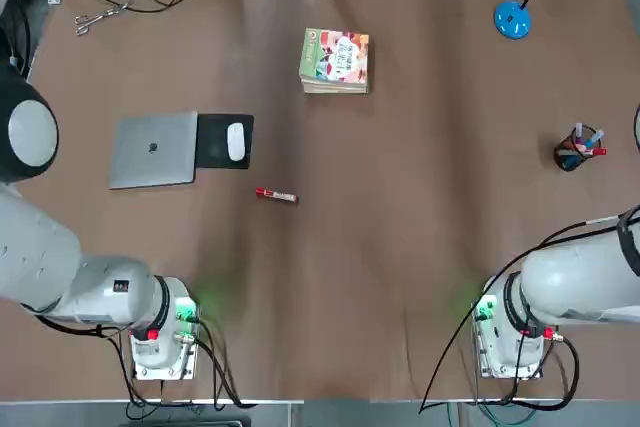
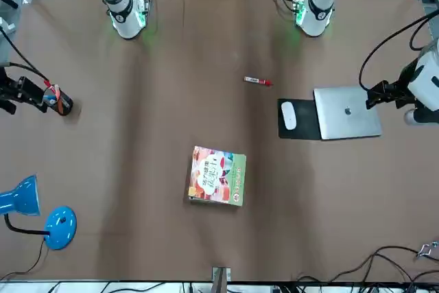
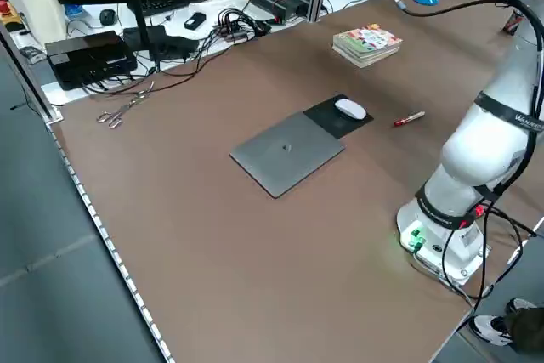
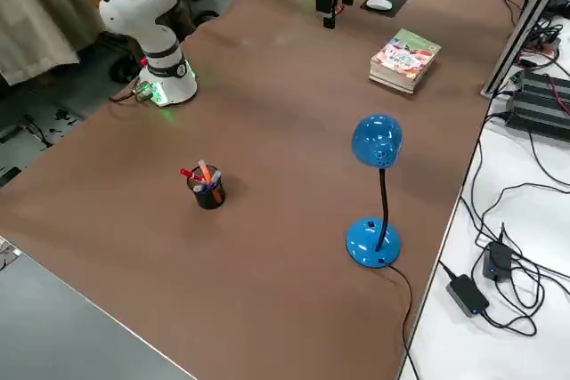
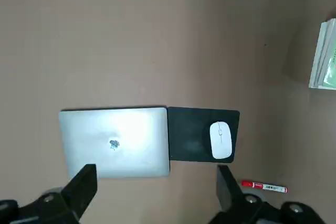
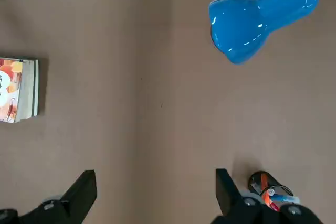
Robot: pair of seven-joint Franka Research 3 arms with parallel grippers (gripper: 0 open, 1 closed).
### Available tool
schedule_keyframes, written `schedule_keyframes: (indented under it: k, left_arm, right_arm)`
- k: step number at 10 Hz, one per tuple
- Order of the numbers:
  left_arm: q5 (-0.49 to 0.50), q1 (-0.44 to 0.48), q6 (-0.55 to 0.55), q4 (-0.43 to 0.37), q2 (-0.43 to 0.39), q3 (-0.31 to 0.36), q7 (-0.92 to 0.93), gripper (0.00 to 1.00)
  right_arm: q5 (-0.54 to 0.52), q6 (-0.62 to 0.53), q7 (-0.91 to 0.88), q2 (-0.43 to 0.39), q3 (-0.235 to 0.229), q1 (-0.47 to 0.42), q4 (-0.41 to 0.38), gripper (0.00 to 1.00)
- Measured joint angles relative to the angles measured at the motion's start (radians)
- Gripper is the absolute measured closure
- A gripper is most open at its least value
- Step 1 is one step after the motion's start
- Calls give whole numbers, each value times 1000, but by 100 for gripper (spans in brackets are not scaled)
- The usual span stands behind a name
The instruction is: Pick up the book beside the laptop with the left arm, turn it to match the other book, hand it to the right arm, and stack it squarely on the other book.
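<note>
The book (image 1: 335, 55) with the peach and green cover lies flat at the far middle of the table, well away from the laptop (image 1: 154, 149). It rests squarely on a thicker block of pages (image 3: 365, 56), which looks like the other book; its cover is hidden. My left gripper (image 5: 155, 174) hangs open and empty high above the laptop (image 5: 114, 141). My right gripper (image 6: 155, 178) hangs open and empty over the table's right side, with the book's edge (image 6: 16, 90) off to one side.
A black mouse pad (image 1: 213, 140) with a white mouse (image 1: 236, 142) adjoins the laptop. A red marker (image 1: 275, 195) lies nearer the robot. A blue desk lamp (image 1: 513, 17) and a pen cup (image 1: 577, 149) stand on the right. Scissors (image 1: 95, 18) lie far left.
</note>
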Motion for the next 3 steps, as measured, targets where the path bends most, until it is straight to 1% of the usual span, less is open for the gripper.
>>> schedule_keyframes:
  k: [3]
  left_arm:
    - [0, 0, 0, 0, 0, 0, 0, 0]
  right_arm:
    - [0, 0, 2, 0, 9, 0, 0, 0]
